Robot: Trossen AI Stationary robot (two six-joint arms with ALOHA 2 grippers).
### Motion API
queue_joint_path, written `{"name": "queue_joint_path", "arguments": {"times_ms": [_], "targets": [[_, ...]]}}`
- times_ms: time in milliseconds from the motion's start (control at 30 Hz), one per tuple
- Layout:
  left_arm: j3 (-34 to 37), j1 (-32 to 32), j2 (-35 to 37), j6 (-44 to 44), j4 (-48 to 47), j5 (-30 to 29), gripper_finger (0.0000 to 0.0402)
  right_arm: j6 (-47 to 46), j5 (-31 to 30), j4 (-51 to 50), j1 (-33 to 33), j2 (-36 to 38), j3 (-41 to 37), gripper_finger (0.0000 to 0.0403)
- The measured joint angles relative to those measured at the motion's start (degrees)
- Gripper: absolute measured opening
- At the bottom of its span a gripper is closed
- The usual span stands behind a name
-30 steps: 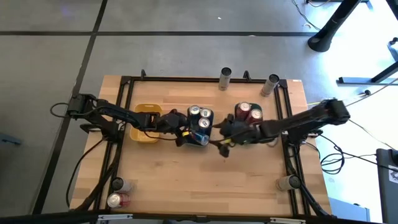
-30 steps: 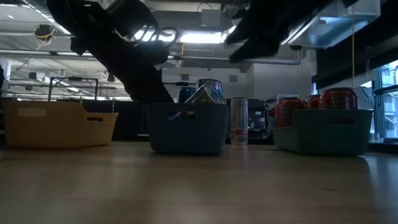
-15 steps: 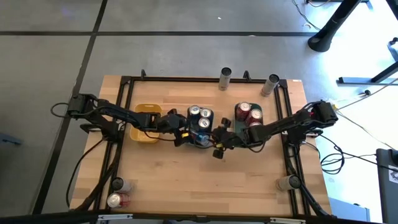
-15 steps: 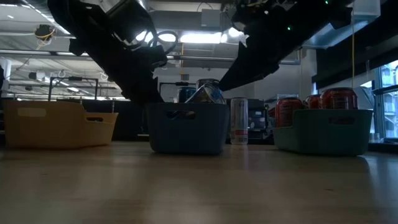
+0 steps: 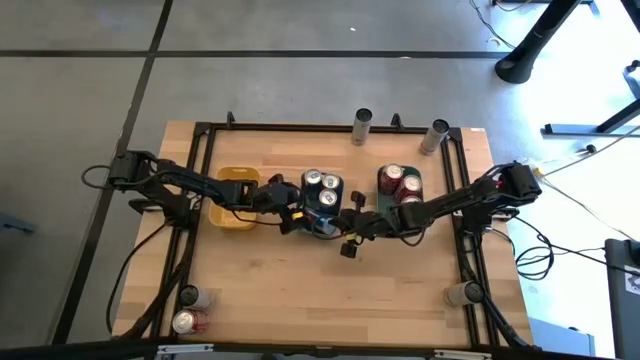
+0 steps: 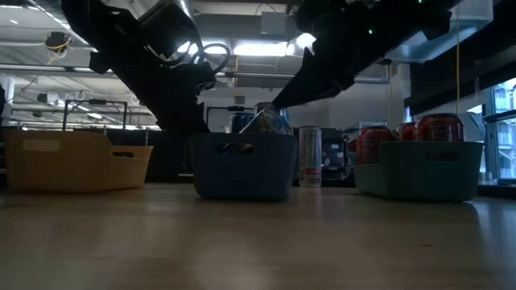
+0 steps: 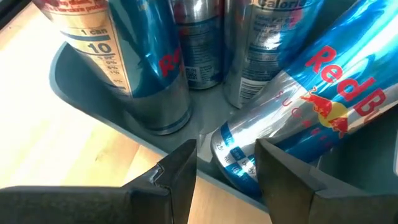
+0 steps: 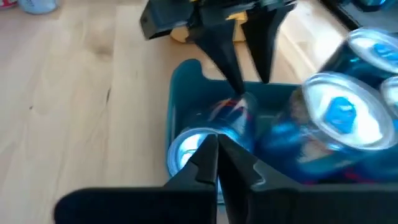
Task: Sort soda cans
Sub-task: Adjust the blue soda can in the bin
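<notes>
Blue-and-silver cylindrical metal soda cans (image 5: pixel 322 186) stand in the grey-blue rectangular plastic tray (image 6: pixel 242 167) at the middle of the wooden surface (image 5: pixel 300 290), with one more blue-and-silver can (image 7: pixel 298 118) lying tilted against them, its base low in the tray by the near wall. The left gripper (image 7: pixel 224 168) reaches in from the yellow tray's (image 5: pixel 236 178) side, angled down at that wall, its jaws apart on either side of the tilted can's lower end without clearly gripping it. The right gripper (image 8: pixel 219 163) stretches across from the teal tray's side, low over the same tray, with its jaws pressed together just above a can top. Three red cans (image 5: pixel 400 182) sit in the teal tray (image 6: pixel 427 171), partly covered by the right arm. The arms hide part of the middle tray from above, so its count is unsure: at least three upright plus the tilted one. Two cans (image 5: pixel 362 124) stand at the far edge, two stand at the near left corner (image 5: pixel 186 320), and one at the near right (image 5: pixel 462 294).
</notes>
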State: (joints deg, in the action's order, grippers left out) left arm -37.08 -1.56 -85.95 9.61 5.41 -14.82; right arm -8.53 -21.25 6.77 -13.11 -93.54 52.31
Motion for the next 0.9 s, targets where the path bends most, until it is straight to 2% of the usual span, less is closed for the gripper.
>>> {"name": "queue_joint_path", "arguments": {"times_ms": [167,467,900], "targets": [[0.0,0.0,0.0,0.0,-0.2,-0.1,0.0153,0.1,-0.1,4.4,0.0,-3.6,0.1,0.0010],[0.0,0.0,-1.6,0.9,0.6,-0.5,0.0153,4.5,-1.7,10.1,0.0,-4.2,0.0,0.0004],[0.0,0.1,-2.0,3.2,0.0,-0.2,0.0153,6.1,1.4,9.4,4.0,-4.2,3.4,0.0003]]}}
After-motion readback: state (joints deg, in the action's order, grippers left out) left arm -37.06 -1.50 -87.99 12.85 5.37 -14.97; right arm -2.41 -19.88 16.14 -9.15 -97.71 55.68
